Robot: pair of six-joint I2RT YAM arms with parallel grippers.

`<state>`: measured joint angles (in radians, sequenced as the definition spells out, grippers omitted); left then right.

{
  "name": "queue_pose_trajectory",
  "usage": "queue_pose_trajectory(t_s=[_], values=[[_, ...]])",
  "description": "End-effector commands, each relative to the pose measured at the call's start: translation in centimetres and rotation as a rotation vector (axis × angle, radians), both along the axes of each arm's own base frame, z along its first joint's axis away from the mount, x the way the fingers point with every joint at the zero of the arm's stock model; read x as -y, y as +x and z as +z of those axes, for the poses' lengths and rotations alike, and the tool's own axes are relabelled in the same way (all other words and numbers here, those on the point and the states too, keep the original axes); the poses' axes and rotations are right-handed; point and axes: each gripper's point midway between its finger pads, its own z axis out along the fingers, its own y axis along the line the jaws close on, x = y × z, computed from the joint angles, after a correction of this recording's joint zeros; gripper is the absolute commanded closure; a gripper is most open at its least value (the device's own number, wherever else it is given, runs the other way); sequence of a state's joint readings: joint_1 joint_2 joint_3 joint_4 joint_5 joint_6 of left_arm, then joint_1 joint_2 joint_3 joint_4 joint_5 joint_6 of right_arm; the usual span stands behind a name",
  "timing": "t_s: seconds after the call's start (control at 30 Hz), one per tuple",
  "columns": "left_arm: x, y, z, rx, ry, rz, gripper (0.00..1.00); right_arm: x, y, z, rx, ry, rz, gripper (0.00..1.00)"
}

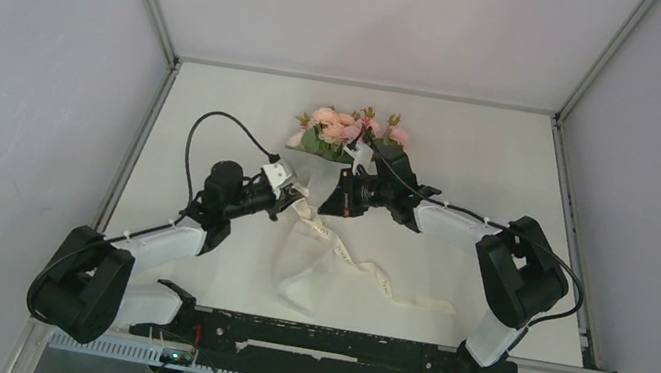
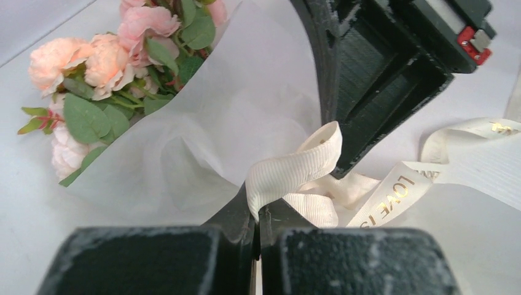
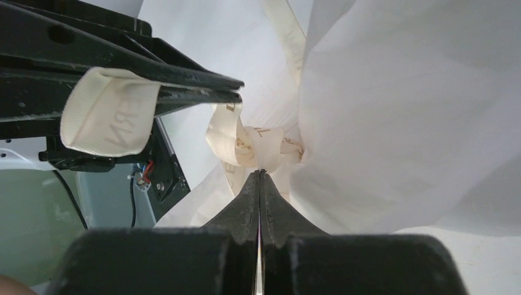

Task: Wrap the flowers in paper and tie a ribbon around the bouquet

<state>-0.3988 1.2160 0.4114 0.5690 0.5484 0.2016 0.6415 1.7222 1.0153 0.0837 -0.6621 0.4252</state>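
bouquet (image 1: 343, 138) lies on the worktop (image 1: 493, 163), mid-width, closer to the far edge than the near one. flowers (image 1: 349, 127) point at the far edge. pink heads and green leaves stick out of the paper (image 1: 303, 278), which narrows at the middle, then fans out flat toward the near edge.

ribbon (image 1: 368, 269) is bunched at the pinched middle. one loose end runs over the worktop toward the near right corner. gold lettering shows on it in the left wrist view.

left tool (image 1: 290, 190) reaches in from the left side, right at the pinch. it's clamped tight on the ribbon: a short loop stands up out of the closed fingertips (image 2: 241, 215), ribbed cream band, folded over. the right wrist view shows the same grip from the other side, with the ribbon end curled round the outside of that tool.

right tool (image 1: 345, 199) reaches in from the right side, nose to nose with the left one at the pinch. it's fully closed, with its tip right against the ribbon knot (image 3: 249, 144). cannot tell whether any ribbon is caught in it or only touched. the paper bulges just beside this tool on its right, touching it.
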Motion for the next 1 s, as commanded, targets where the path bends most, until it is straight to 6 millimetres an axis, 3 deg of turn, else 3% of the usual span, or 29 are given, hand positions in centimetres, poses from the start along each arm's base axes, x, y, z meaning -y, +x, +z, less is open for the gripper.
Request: queue_pose_trajectory(t_s=[0.0,0.07,0.2,0.27,0.37,0.47,0.63,0.67,0.73,0.8,0.87,0.97], values=[[-1.3,0.8,0.4,0.018,-0.015,0.099,0.96,0.4,0.7,1.5,0.061,0.002,-0.027,1.0],[-1.8,1.3,0.6,0.026,-0.027,0.147,0.8,0.6,0.8,1.8,0.071,0.001,-0.035,1.0],[-2.2,1.2,1.5,0.044,-0.046,0.173,0.29,0.9,0.7,1.6,0.077,-0.021,-0.04,1.0],[-2.7,1.3,2.1,0.04,-0.062,0.213,0.13,0.9,0.6,1.6,0.078,-0.027,-0.04,1.0],[-3.6,1.2,2.8,0.013,-0.082,0.272,0.01,0.9,0.7,1.6,0.086,-0.027,-0.04,1.0],[-3.8,0.1,3.6,-0.017,-0.076,0.264,0.0,0.9,0.8,1.6,0.089,-0.024,-0.039,1.0],[-4.9,-2.5,3.0,0.022,0.143,0.157,0.01,0.7,0.8,2.1,0.099,-0.009,-0.03,1.0],[-4.5,-3.7,3.2,0.07,0.189,0.064,0.08,0.7,0.7,2.1,0.1,-0.01,-0.029,1.0],[-2.8,-7.3,3.7,0.189,0.238,-0.203,0.3,0.7,0.8,1.9,0.098,-0.012,-0.03,1.0],[-1.2,-8.6,4.8,0.241,0.189,-0.31,0.49,0.6,0.8,2.1,0.099,-0.003,-0.03,1.0],[0.6,-8.3,4.6,0.198,0.19,-0.342,0.56,0.5,0.9,2.5,0.102,0.006,-0.036,1.0],[2.7,-7.6,3.5,0.139,0.212,-0.378,0.55,0.9,1.0,3.0,0.115,0.001,-0.053,1.0]])
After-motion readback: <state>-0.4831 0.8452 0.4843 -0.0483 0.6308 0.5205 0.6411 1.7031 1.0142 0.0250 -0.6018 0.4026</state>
